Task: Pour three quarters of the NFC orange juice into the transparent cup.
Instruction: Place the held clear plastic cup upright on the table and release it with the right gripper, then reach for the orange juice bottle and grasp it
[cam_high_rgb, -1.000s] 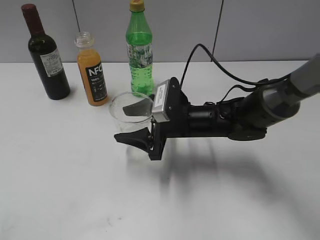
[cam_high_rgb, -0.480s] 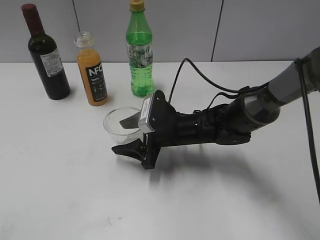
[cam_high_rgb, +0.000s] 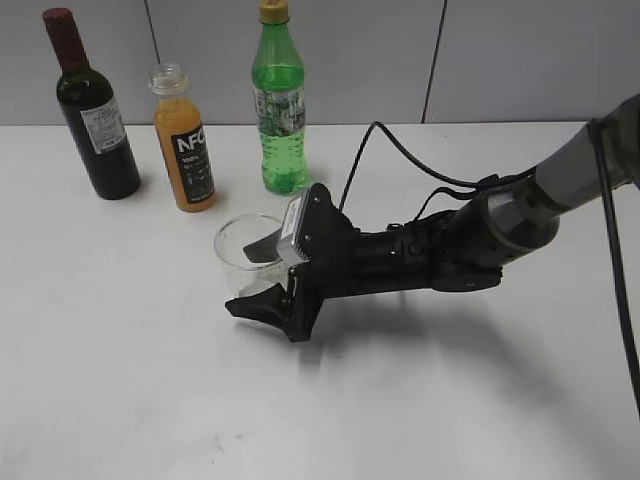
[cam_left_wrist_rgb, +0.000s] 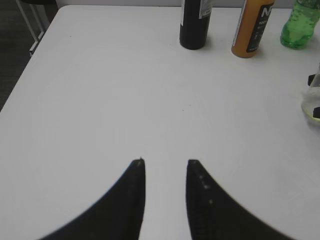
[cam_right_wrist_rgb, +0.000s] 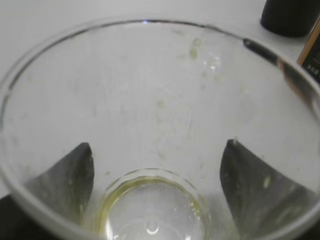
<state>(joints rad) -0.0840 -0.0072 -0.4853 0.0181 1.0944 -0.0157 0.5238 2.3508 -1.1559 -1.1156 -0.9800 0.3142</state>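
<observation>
The NFC orange juice (cam_high_rgb: 185, 150), a small capless bottle with a black label, stands at the back left; it also shows in the left wrist view (cam_left_wrist_rgb: 252, 30). The transparent cup (cam_high_rgb: 243, 250) stands in front of it, between the fingers of my right gripper (cam_high_rgb: 238, 278), which is opening. In the right wrist view the cup (cam_right_wrist_rgb: 160, 90) fills the frame, with both fingers (cam_right_wrist_rgb: 157, 145) showing through its wall and a yellowish trace at its bottom. My left gripper (cam_left_wrist_rgb: 165, 162) is open and empty over bare table, with the cup's edge (cam_left_wrist_rgb: 312, 102) at far right.
A dark wine bottle (cam_high_rgb: 95, 120) stands left of the juice and a green bottle with a yellow cap (cam_high_rgb: 280, 110) right of it, all along the back wall. The right arm and its cable stretch across the table's right half.
My right gripper moved down to the table with the cup between its fingers and is now opening. The bottles have not moved.
</observation>
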